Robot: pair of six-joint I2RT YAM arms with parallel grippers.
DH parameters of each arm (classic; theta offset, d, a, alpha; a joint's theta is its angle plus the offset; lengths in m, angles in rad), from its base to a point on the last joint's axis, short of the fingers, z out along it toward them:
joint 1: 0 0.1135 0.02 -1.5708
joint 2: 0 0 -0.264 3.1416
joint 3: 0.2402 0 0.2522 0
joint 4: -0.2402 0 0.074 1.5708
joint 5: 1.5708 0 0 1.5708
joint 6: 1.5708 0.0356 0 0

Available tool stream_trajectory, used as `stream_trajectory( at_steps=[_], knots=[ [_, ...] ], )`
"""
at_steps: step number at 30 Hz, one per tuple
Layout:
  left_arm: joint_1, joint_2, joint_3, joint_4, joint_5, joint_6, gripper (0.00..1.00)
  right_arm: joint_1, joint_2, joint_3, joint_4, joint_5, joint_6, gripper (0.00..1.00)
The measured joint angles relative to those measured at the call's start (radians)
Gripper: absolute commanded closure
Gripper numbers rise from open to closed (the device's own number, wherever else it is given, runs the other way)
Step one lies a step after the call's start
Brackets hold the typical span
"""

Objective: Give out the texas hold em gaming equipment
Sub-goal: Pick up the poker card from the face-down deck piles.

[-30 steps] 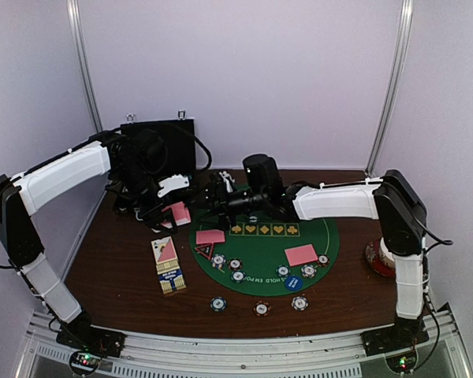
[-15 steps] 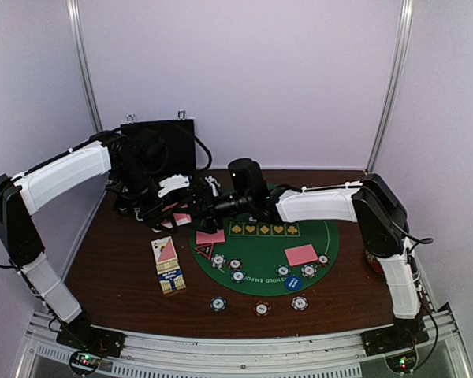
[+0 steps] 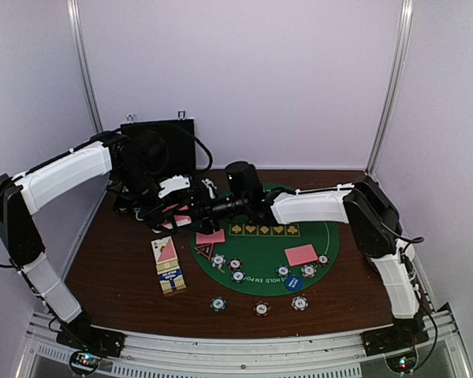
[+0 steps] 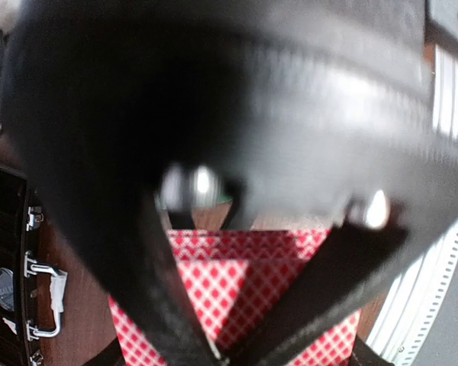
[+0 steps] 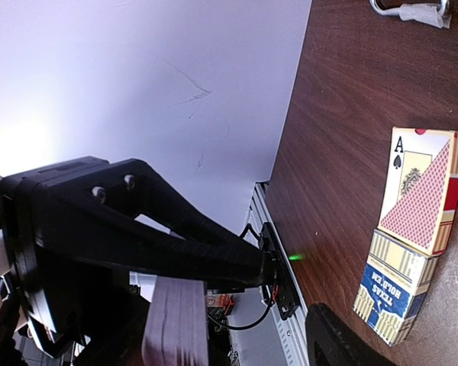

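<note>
- the left end effector (image 4: pixel 220 347) is clamped on the deck of pink-backed cards (image 4: pixel 246 293). it holds the deck above the bench (image 3: pixel 114 272), just off the far-left rim of the green felt mat (image 3: pixel 260 250).
- the right end effector (image 3: pixel 208 206) sits right beside that deck, close to touching it. only one dark finger (image 5: pixel 340 339) shows in its wrist view, but its jaws are apart.
- two pink-backed piles already lie on the mat, a left pile (image 3: pixel 210 236) and a right pile (image 3: pixel 302 254). striped poker chips (image 3: pixel 235 264) and a blue disc button (image 3: pixel 292 282) lie near the mat's near edge, and three more chips (image 3: pixel 261 309) rest on bare wood in front of it.
- a card box (image 3: pixel 168 268) lies on the bench left of the mat.
- the step in hand looks like dealing: one arm offers the deck while the other comes in to take a card.
- the next move probably calls for the right fingers to pinch only the outermost card and slide it free. the risk is dragging several cards out or knocking the deck loose.
</note>
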Motion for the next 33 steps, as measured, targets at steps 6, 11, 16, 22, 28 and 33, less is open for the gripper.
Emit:
stream_trajectory(
  at_steps=[6, 11, 16, 22, 28, 33],
  knots=[
    [-0.001, 0.009, 0.0, -0.003, -0.011, 0.0, 0.84, -0.03, -0.053, -0.081, 0.023, -0.003, -0.011, 0.45],
    [-0.001, 0.009, 0.0, 0.001, -0.012, 0.0, 0.84, -0.042, -0.084, -0.104, 0.008, -0.003, -0.022, 0.54],
    [-0.001, 0.009, 0.0, 0.0, -0.012, 0.0, 0.85, -0.042, -0.111, -0.119, -0.007, -0.002, -0.029, 0.62],
    [-0.001, 0.009, 0.0, 0.0, -0.015, 0.0, 0.84, -0.043, -0.154, -0.138, -0.013, 0.001, -0.025, 0.69],
    [-0.001, 0.009, 0.0, 0.0, -0.02, 0.0, 0.85, -0.043, -0.185, -0.154, 0.011, 0.001, 0.007, 0.83],
    [-0.001, 0.009, 0.0, 0.0, -0.024, 0.001, 0.85, -0.043, -0.186, -0.163, 0.013, -0.001, 0.025, 0.95]
  ],
)
